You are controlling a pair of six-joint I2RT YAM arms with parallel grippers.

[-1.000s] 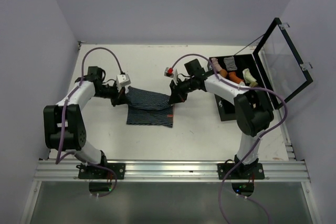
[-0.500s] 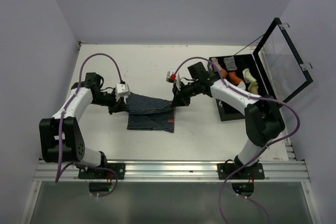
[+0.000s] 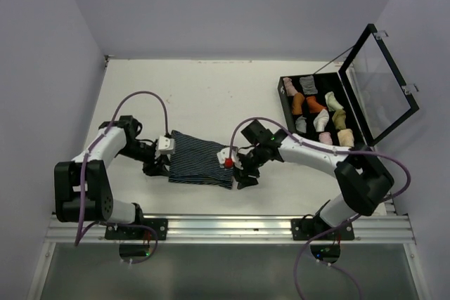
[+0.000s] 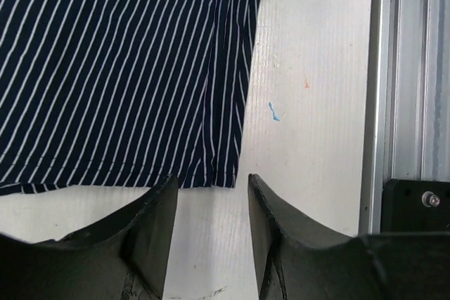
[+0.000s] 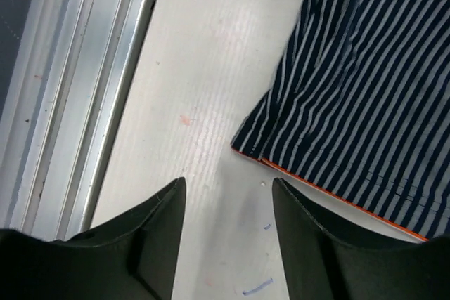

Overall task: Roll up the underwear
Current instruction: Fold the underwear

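The underwear (image 3: 198,160) is a navy piece with thin white stripes and an orange hem, lying flat on the white table near the front. My left gripper (image 3: 157,166) sits at its left end and my right gripper (image 3: 245,173) at its right end. In the left wrist view the underwear (image 4: 119,68) ends just beyond the tips of my open left gripper (image 4: 209,191), with only bare table between the fingers. In the right wrist view the orange-edged corner of the underwear (image 5: 351,103) lies just past my open right gripper (image 5: 228,194), which holds nothing.
A black compartment case (image 3: 287,116) with several rolled garments stands at the right, its clear lid (image 3: 383,79) raised. An aluminium rail (image 3: 225,227) runs along the near table edge, and the same rail (image 4: 408,103) (image 5: 84,68) shows close by in both wrist views.
Both arms pulled the underwear toward the near edge of the table. Both grippers, shut on its ends before, have now opened and let it go.
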